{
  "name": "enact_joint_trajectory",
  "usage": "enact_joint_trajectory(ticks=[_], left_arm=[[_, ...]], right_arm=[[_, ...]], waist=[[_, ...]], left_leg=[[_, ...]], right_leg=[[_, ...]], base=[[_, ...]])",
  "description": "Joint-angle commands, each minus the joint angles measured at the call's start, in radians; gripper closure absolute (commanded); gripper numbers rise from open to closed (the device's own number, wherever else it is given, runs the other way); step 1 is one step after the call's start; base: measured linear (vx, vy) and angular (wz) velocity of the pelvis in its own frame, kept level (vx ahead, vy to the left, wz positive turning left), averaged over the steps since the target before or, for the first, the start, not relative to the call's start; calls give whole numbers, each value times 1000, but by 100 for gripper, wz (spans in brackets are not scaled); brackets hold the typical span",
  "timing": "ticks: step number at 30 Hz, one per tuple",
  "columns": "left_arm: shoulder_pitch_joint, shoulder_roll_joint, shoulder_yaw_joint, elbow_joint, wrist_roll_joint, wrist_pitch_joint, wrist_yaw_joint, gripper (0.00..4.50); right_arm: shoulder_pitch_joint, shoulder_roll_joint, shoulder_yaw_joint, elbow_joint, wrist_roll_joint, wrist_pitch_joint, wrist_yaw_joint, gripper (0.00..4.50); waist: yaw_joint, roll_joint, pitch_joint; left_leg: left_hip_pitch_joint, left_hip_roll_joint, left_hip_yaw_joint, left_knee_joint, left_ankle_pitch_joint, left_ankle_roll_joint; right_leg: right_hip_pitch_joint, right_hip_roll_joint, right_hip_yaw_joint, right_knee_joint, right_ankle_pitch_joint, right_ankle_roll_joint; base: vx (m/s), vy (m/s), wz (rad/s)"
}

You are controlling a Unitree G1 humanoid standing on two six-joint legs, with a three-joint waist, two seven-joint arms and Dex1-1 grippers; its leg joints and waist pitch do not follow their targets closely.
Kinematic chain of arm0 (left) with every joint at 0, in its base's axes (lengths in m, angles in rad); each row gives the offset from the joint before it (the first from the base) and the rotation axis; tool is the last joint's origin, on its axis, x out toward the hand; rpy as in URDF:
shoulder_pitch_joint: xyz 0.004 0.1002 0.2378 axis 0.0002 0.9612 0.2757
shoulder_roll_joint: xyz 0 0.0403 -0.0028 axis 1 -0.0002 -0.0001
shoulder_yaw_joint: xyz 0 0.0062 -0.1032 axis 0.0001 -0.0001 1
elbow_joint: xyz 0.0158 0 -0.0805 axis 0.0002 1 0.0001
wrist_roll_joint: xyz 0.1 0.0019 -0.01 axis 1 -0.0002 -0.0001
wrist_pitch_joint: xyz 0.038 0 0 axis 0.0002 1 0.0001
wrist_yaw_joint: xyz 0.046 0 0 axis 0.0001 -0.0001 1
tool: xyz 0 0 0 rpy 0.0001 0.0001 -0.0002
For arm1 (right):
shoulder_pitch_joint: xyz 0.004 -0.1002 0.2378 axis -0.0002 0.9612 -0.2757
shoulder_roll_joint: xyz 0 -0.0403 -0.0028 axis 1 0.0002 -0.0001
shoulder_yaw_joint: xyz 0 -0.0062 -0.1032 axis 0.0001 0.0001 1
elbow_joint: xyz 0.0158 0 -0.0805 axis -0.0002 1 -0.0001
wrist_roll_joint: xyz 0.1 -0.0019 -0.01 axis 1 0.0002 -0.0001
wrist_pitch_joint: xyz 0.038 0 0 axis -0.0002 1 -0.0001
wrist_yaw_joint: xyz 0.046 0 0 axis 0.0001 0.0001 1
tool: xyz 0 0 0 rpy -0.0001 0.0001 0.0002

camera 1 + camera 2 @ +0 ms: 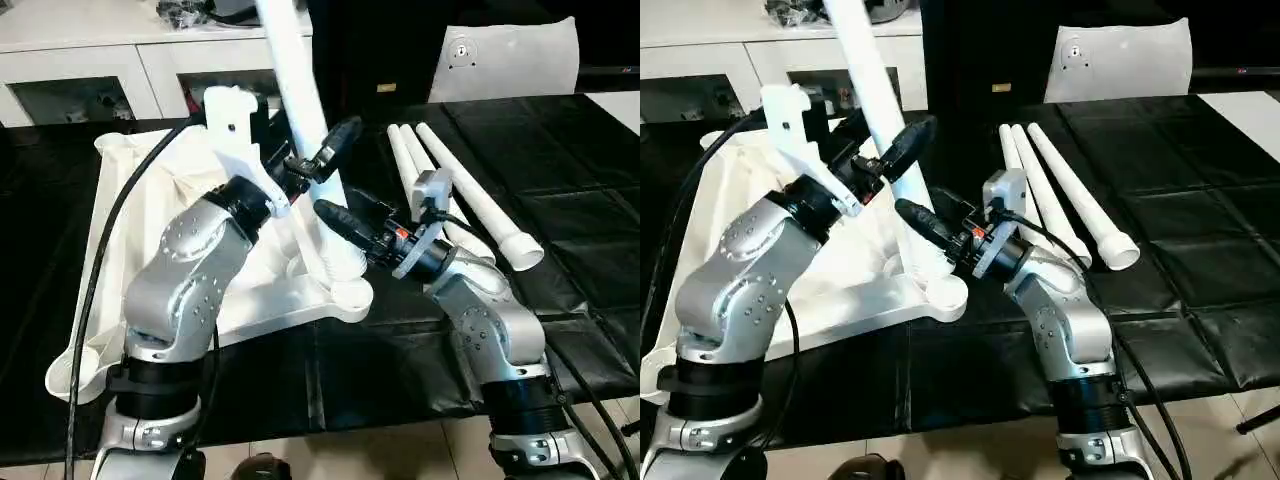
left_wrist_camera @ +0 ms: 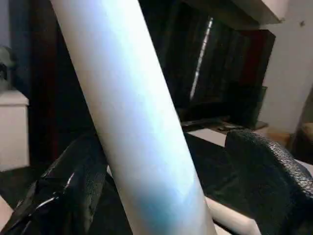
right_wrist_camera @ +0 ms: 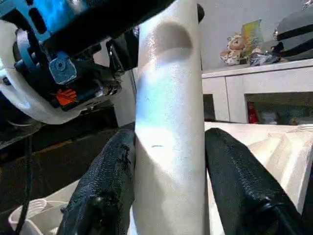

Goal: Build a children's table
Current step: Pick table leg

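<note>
Tabletop (image 1: 150, 200), the white ribbed slab of the children's table, lies underside up on the black counter (image 1: 560, 230) in the left half of the head view, with a round corner socket (image 1: 345, 290) near the frame's centre. One white leg (image 1: 300, 95) rises from that socket, leaning toward the upper left of the frame. Three more legs (image 1: 460, 195) lie side by side on the counter at centre right, well apart from the tabletop.

The left gripper (image 1: 318, 160) straddles the standing leg partway up, its fingers (image 2: 68, 191) spread wide; one pad lies against the tube and the other stands off it, so the leg is cradled, not clamped. The right gripper (image 1: 345, 228) takes the leg lower, near the socket, with both fingers (image 3: 105, 186) pressed against its sides in a closed hold.

The parts look like light, hollow, stiff plastic, smooth and probably slippery under rubber pads. The taper means a grip may slide toward the thin end, so the thicker stretch near the socket seems the safer hold. A long leg gives leverage: sideways pull up high could shift the light tabletop or jam the joint.
</note>
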Motion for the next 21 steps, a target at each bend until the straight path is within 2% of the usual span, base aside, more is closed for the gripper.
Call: enact_joint_trajectory(ticks=[1,10,11,13,14,15,17,20,21], left_arm=[[4,7,-18,6,34,-19,10,77],[19,51,-55,23,134,-46,28,77],[20,54,-59,21,135,-48,22,77],[26,46,-56,16,111,-36,9,77],[40,14,-25,4,41,-6,2,77],[44,3,-12,-2,16,9,4,77],[46,1,-8,-3,8,17,3,77],[75,17,12,-21,-69,103,-44,77],[85,25,16,-26,-93,123,-67,77]], right_arm=[[-2,2,4,8,-11,-20,0,268],[-4,0,31,30,-37,-60,-1,268],[-4,1,31,30,-36,-60,-2,268],[-5,3,30,34,-36,-63,-2,268],[-6,5,32,43,-38,-72,-2,268],[-5,6,33,46,-39,-75,-1,268],[-5,7,33,47,-38,-76,0,268],[9,11,32,71,-28,-90,22,268],[16,11,34,87,-30,-105,32,268]], waist=[[-3,3,-72],[-5,2,-73],[-5,-2,-73],[-3,-3,-73],[-2,-3,-73],[-1,-4,-73],[-1,-4,-73],[-2,-6,-71],[0,-4,-71]], left_leg=[[23,79,-39,-64,-139,38],[24,78,-39,-62,-132,41],[24,78,-39,-63,-132,42],[24,79,-38,-62,-131,43],[23,78,-36,-60,-125,42],[23,79,-35,-61,-124,39],[22,78,-36,-61,-127,44],[22,76,-35,-62,-138,47],[22,75,-34,-61,-137,47]], right_leg=[[42,-125,64,-84,-102,-128],[41,-124,63,-82,-91,-130],[41,-123,63,-82,-92,-131],[41,-126,63,-81,-90,-135],[42,-129,64,-80,-90,-142],[41,-128,63,-79,-87,-153],[40,-125,63,-79,-89,-152],[40,-126,63,-84,-122,-148],[39,-127,64,-84,-135,-147]], base=[[0,0,0],[0,0,0],[0,0,0],[0,0,0],[0,0,0],[0,0,0],[0,0,0],[0,0,0],[0,0,0]])
